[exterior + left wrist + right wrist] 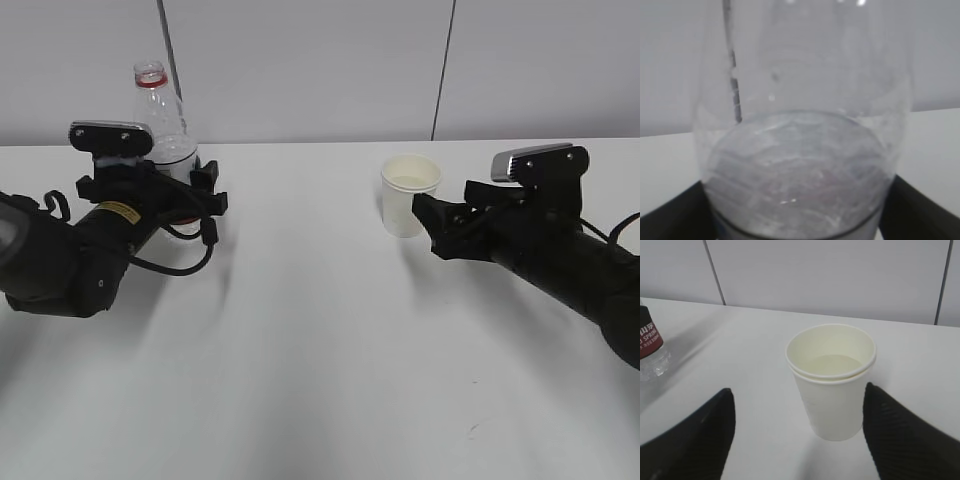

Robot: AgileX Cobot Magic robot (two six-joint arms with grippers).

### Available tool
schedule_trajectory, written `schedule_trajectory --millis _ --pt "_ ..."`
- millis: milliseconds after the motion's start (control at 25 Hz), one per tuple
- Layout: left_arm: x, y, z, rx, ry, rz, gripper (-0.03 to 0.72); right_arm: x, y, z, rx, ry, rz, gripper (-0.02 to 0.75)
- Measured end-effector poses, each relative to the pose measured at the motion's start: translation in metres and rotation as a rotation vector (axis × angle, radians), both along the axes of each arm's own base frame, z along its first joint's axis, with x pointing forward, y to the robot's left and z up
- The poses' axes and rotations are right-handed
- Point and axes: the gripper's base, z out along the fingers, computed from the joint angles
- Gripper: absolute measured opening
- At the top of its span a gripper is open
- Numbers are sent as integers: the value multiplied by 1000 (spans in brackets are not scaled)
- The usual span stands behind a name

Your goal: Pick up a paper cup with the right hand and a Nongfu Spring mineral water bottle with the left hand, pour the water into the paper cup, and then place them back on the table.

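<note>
The Nongfu Spring mineral water bottle (162,118) stands upright and uncapped at the far left, red neck ring showing. My left gripper (165,190) is open around its lower body. In the left wrist view the clear bottle (800,150) fills the frame, with a black finger at each side near the left gripper (799,210). The paper cup (410,195) stands on the table (320,350) with liquid inside. My right gripper (428,226) is open just to the right of it. In the right wrist view the cup (832,390) sits ahead of the right gripper (799,405), close to the right finger, not gripped.
A grey panelled wall runs along the table's far edge. The bottle's red label (649,337) shows at the left edge of the right wrist view. White tabletop lies between the two arms and in front of them.
</note>
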Motion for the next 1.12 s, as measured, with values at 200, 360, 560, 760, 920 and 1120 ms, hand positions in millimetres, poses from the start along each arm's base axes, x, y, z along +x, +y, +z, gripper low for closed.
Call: schedule_trajectory --millis 200,360,560,760,920,1120 --pt "0 0 12 -5 -12 -2 587 0 0 0 0 0 0 593" --pt "-1 0 27 19 -3 -9 586 0 0 0 0 0 0 593" --pt "-11 3 42 43 9 -16 586 -12 -2 7 -1 0 0 593" --pt "-27 9 59 40 8 -17 587 -25 -5 25 -18 4 -7 593" --pt "-38 12 81 38 -16 -20 587 -30 -7 47 -36 -6 -17 593" --pt "-49 16 118 24 -60 -19 587 -27 -10 86 -68 -32 -43 593"
